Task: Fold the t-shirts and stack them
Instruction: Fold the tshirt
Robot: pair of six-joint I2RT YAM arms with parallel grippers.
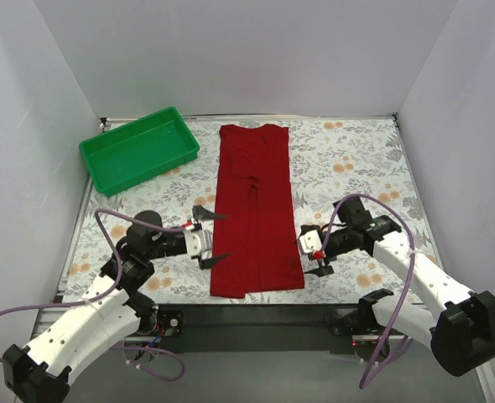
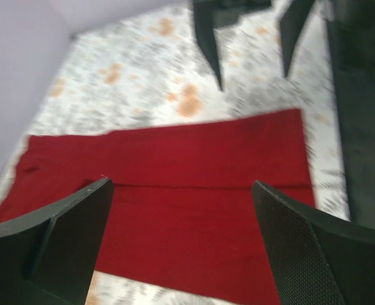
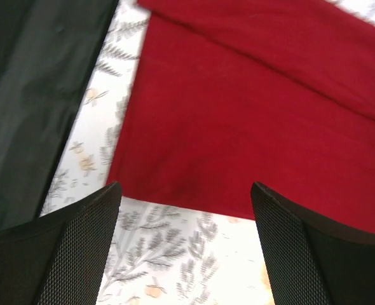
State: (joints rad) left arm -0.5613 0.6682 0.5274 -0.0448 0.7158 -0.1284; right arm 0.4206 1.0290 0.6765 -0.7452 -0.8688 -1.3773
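The t-shirt (image 1: 256,214) lies between the left gripper (image 1: 216,237) and right gripper (image 1: 310,249), both with jaws spread and empty; it is dark red, apparently folded lengthwise.

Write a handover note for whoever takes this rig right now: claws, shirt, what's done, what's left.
Left claw: open, holding nothing, at the shirt's left edge.
Right claw: open, holding nothing, at the shirt's right edge.
Shirt: flat on the table, a long narrow strip with its sides folded in.
Tray: far left, apart from the shirt.
Done: lengthwise folds.
Left: probably the crosswise fold, then stacking.
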